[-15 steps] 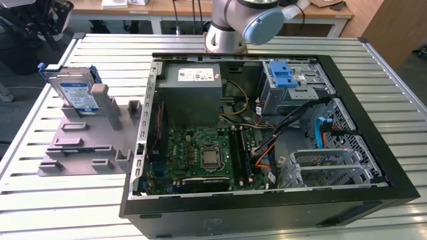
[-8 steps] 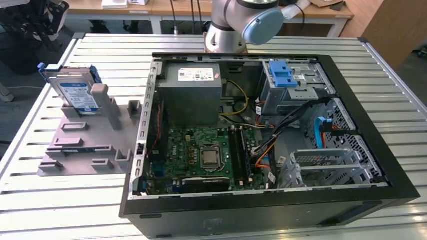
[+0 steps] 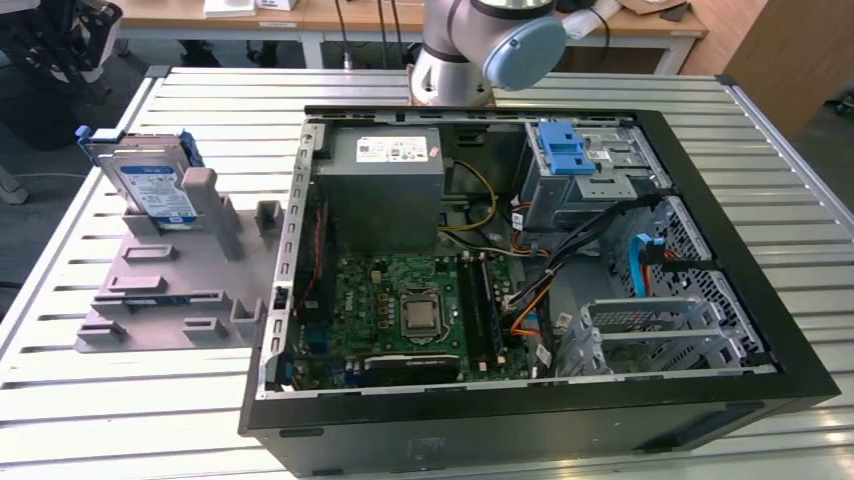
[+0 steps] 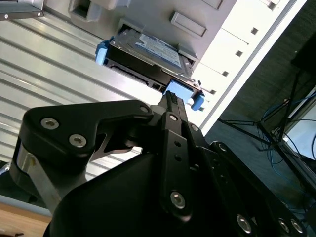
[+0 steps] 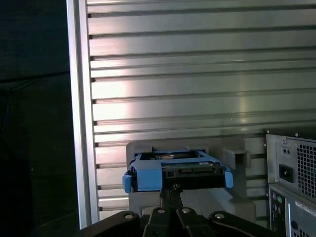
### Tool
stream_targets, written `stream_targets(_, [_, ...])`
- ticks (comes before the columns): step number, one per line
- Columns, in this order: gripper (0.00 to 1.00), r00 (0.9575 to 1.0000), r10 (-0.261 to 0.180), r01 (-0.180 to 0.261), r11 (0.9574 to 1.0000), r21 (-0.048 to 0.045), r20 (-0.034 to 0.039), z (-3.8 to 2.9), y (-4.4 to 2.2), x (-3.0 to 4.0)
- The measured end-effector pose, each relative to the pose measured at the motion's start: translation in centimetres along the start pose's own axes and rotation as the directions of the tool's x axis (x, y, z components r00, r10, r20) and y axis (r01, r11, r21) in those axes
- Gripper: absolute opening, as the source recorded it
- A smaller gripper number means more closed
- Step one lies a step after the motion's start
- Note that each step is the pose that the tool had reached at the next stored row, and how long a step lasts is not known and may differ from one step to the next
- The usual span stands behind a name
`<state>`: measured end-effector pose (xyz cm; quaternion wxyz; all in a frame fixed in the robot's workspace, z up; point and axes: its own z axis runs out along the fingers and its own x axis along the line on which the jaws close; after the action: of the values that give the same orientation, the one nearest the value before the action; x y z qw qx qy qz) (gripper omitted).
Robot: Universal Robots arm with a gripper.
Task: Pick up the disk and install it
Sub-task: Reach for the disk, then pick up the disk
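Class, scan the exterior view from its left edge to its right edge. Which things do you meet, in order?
disk → power supply → blue bracket

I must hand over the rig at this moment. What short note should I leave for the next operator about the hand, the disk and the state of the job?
Hand: shut, holding nothing, aimed at the disk in both wrist views, not on it.
Disk: upright in the grey holder, at the exterior view's left of the open computer case.
Done: nothing that shows; the disk is not yet picked up.
Left: the pick and the install.
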<state>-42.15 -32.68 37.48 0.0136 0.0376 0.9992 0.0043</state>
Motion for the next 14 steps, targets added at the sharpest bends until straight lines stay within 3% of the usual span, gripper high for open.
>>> stream_targets(6, [0.11, 1.0000, 0.000, 0.000, 1.0000, 0.0000, 0.0000, 0.11, -0.12, 1.55])
stream_targets(14, [0.11, 1.0000, 0.000, 0.000, 1.0000, 0.0000, 0.0000, 0.11, -0.12, 1.63])
